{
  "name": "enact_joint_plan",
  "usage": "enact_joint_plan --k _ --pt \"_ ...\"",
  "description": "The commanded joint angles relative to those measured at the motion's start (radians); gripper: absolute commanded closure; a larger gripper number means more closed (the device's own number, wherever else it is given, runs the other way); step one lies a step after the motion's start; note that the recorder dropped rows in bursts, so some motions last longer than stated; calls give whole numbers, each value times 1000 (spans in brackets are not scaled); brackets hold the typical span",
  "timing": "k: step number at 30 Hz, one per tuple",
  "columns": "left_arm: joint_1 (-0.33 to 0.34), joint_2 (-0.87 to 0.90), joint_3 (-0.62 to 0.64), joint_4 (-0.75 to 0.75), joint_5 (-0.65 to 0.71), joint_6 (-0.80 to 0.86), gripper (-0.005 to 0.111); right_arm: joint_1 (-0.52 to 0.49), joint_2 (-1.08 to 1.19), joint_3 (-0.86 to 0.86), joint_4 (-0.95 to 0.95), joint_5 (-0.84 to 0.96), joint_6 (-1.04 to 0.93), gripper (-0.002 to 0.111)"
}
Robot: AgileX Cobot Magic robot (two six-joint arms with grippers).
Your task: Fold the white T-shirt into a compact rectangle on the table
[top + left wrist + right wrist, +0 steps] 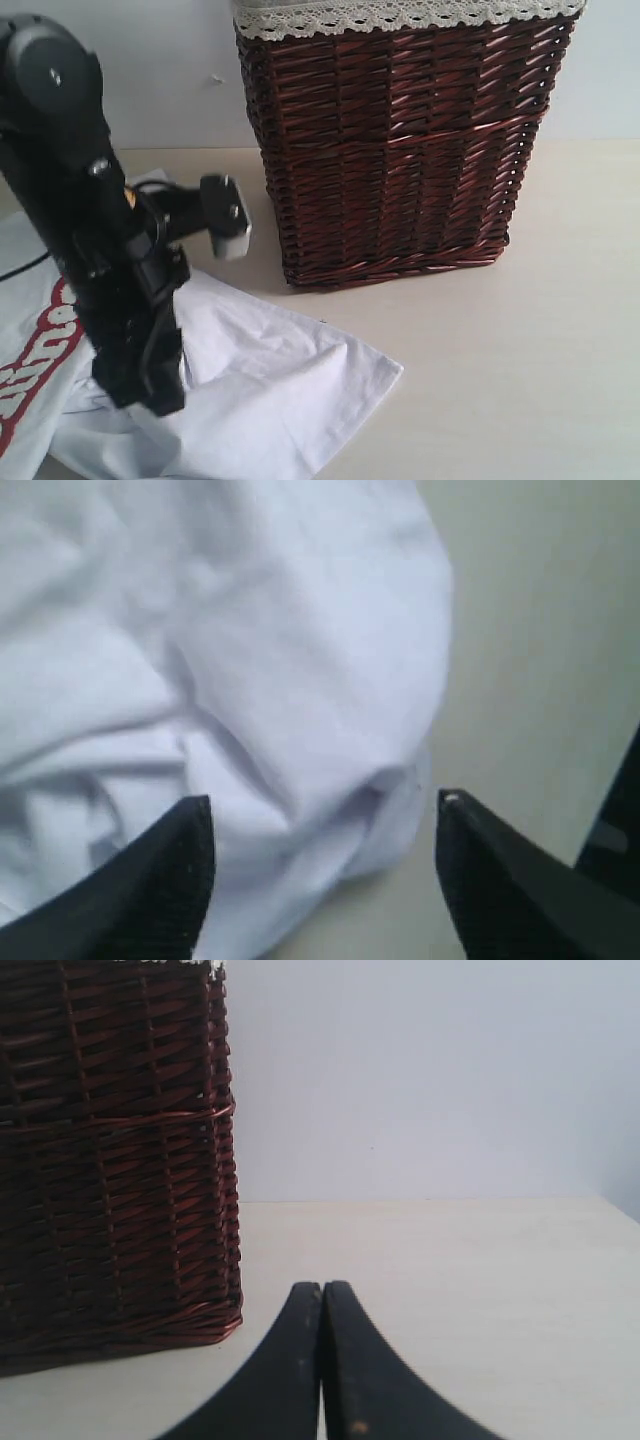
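Much of the white T-shirt (270,390) is lying bunched on the bench (520,350), seven o'clock from the basket (400,150). My left claw (322,810) is hanging wide over its rumpled edge; my right claw (322,1295) is resting closed, empty. Probably another grasp: closing on that edge now.

Crumpled white cotton T-shirt (270,380): plain white; lettering (35,375) white, outlined red. Tall rectangular wicker basket (400,150): dark brown, reddish strands, horizontal weave. Its lace trim (400,15): cream, scalloped openwork. Flat smooth table (530,370): pale beige. Matte black: left gripper (325,820), right gripper (322,1295).
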Motion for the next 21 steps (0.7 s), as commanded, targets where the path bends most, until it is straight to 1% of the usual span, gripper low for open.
enact_joint_plan --k 1,5,7,10,12,13,14,15,17,18,19,21 --pt "-1 6 123 85 -46 -18 43 -4 -6 4 3 -8 1 108" --pt "-1 6 198 95 -217 9 43 -4 -6 4 3 -8 1 108" --pt "-1 6 228 57 -304 38 43 -4 -6 4 3 -8 1 108" --pt "-1 6 270 -32 -388 168 43 -4 -6 4 3 -8 1 108" --pt "-1 6 293 -51 -451 218 44 -4 -6 4 3 -8 1 108" --pt "-1 6 299 -58 -484 218 47 -4 -6 4 3 -8 1 108" --pt "-1 6 299 -62 -498 218 54 -4 -6 4 3 -8 1 108" --pt "-1 6 299 -70 -507 218 64 -4 -6 4 3 -8 1 108" --pt "-1 6 299 -106 -523 225 91 -4 -6 4 3 -8 1 108" --pt "-1 6 299 -124 -538 246 107 -4 -6 4 3 -8 1 108" --pt "-1 6 297 -144 -550 273 105 -4 -6 4 3 -8 1 108" --pt "-1 6 290 -189 -572 297 106 -4 -6 4 3 -8 1 108"
